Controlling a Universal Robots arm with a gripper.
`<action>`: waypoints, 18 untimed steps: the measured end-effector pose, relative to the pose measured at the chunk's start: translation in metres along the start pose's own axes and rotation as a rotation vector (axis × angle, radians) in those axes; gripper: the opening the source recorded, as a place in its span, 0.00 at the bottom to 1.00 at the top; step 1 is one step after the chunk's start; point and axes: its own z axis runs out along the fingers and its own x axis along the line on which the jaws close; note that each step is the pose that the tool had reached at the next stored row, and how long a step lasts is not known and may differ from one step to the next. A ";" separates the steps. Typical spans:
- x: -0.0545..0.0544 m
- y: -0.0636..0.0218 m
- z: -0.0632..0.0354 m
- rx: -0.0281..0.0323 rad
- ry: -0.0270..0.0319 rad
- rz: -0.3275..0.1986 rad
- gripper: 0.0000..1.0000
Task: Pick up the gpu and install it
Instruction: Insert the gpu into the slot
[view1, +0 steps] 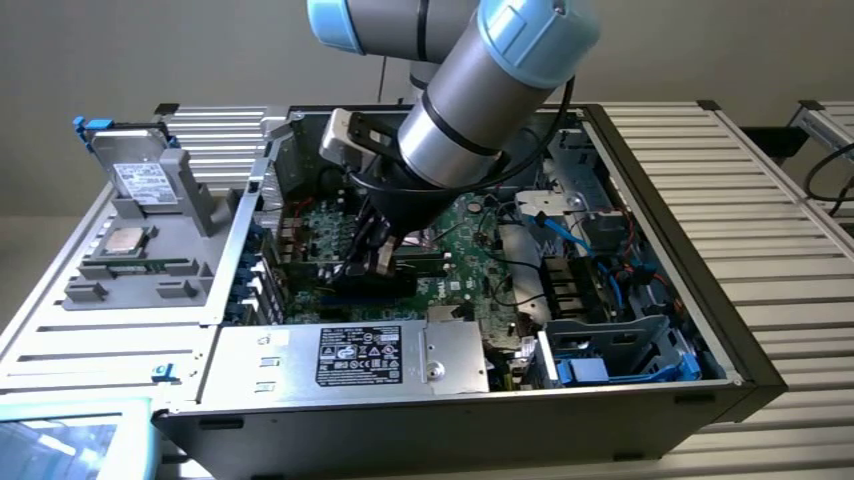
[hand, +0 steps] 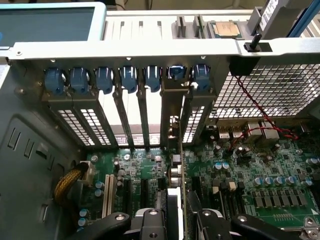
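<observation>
Now my gripper is clamped on the gpu, which stands edge-on over the motherboard with its bracket end at the case's rear wall. Open slots one side, a slot cover tight beside.

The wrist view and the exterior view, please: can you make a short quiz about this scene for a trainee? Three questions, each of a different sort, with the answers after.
1. True or false: the gpu lies flat outside the computer case.
2. The row of clips at the rear slot openings is: A) red, B) blue, C) yellow.
3. Fill in: the gripper is shut on the ____.
Key: 1 false, it stands on edge over the motherboard, inside the case; 2 B; 3 gpu.
</observation>
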 end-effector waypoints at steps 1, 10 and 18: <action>0.000 -0.0001 0.0002 0.0000 -0.0001 0.000 0.28; -0.003 -0.0025 0.0035 0.0001 -0.0003 0.000 0.28; -0.003 -0.0039 0.0062 -0.0002 0.0000 0.000 0.28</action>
